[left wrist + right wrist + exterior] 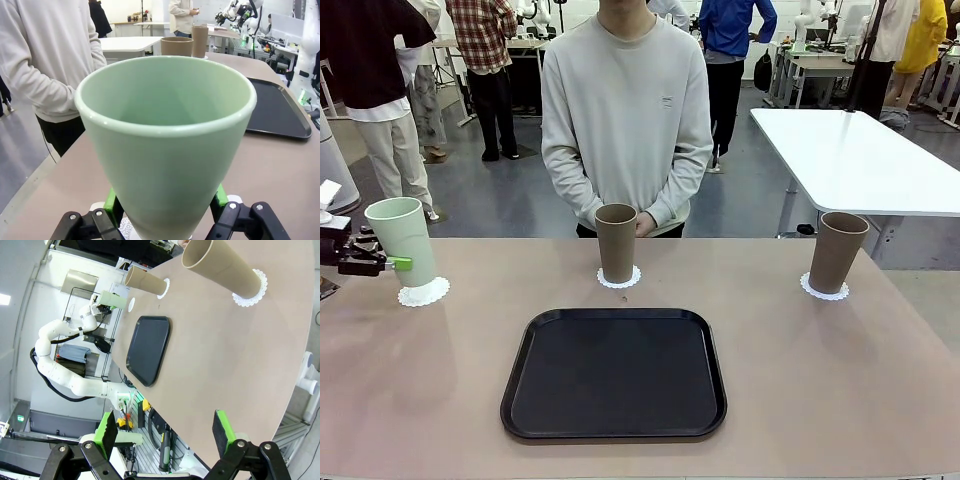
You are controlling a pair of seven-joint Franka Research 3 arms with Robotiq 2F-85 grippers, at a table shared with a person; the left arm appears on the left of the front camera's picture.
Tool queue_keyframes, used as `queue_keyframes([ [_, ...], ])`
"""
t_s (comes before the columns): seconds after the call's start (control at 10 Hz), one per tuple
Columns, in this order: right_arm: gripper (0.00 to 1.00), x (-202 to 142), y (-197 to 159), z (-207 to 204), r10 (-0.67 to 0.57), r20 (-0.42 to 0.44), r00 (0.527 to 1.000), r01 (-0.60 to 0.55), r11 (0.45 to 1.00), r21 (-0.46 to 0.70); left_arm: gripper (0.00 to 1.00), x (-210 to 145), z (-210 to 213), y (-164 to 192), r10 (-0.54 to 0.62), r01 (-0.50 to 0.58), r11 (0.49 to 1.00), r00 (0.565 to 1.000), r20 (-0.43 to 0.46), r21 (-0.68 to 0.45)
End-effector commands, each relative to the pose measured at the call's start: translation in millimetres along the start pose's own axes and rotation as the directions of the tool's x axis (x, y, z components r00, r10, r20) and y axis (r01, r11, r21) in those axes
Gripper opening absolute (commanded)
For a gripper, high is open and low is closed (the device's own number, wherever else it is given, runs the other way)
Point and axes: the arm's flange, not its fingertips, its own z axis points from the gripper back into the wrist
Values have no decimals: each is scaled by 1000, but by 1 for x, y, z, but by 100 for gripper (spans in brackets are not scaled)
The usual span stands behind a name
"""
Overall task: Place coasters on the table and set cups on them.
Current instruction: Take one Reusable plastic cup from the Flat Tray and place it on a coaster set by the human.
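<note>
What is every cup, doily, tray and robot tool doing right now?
Mint green cup: upright on its doily, gripped by the left tool.
Middle brown cup: upright on a doily, empty.
Right brown cup: upright on a doily.
Left doily: flat, under the green cup.
Middle doily: flat, under its cup.
Right doily: flat, under its cup.
Black tray: flat, empty.
Left tool: shut on the green cup.
Right tool: open, holding nothing.
</note>
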Motion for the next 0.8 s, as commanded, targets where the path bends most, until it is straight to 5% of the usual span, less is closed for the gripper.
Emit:
queue_keyframes([
  [0.0,100,0,1,-1,1,2,1000,-1,1000,-1,83,-8,0,6,-36,36,999,999,-8,-13],
  [0.7,100,0,1,-1,1,2,1000,-1,1000,-1,83,-28,-4,6,-38,40,997,999,27,-65],
])
